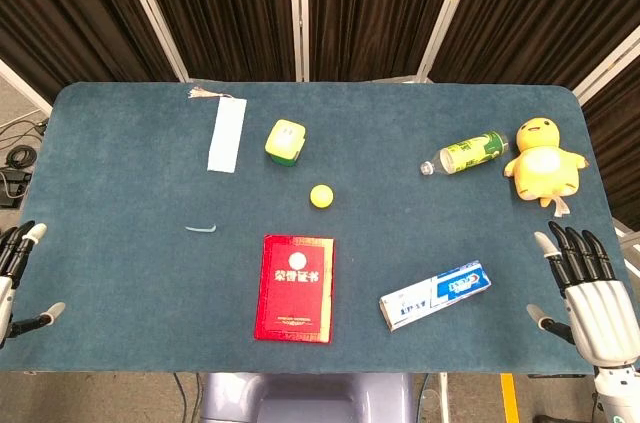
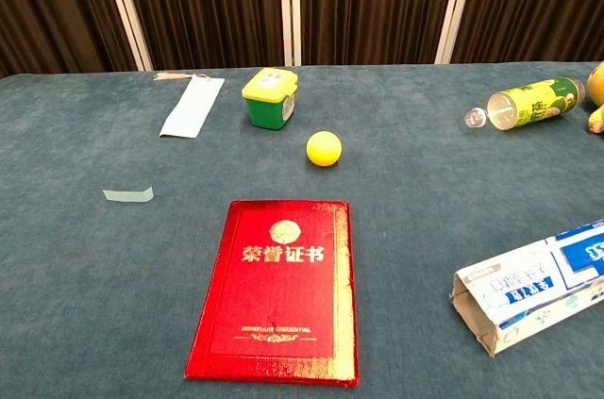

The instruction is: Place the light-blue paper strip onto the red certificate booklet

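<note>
Both hands wait at the near corners of the table, holding nothing — the left hand (image 1: 18, 278) at the left edge with its fingers apart, the right hand (image 1: 588, 293) at the right edge with fingers spread and upright. Neither touches anything, which suits a moment when no reach has begun.

Nearest the left hand, off toward the table's middle, lies the light-blue paper strip (image 1: 200, 229), standing on its long edge on the cloth and well apart from everything; in the chest view it is a small pale sliver (image 2: 128, 194). Because it stands on edge and is so thin, I judge it will need a careful pinch from above. Beyond it, further inward from the left hand and between the two hands, sits the red certificate booklet (image 1: 294, 288), closed and face up, its broad cover (image 2: 276, 290) free to receive the strip. Nothing stands between strip and booklet, so the left hand looks the natural one for the job.

Farther out: a yellow ball (image 1: 321, 196) just past the booklet, a green-and-yellow box (image 1: 285, 141), and a white bookmark (image 1: 227, 134) with a tassel at the far side. Nearer the right hand lie a toothpaste box (image 1: 435, 295), a bottle (image 1: 464, 153) on its side, and a yellow plush chick (image 1: 543, 158) — all clear of the path.
</note>
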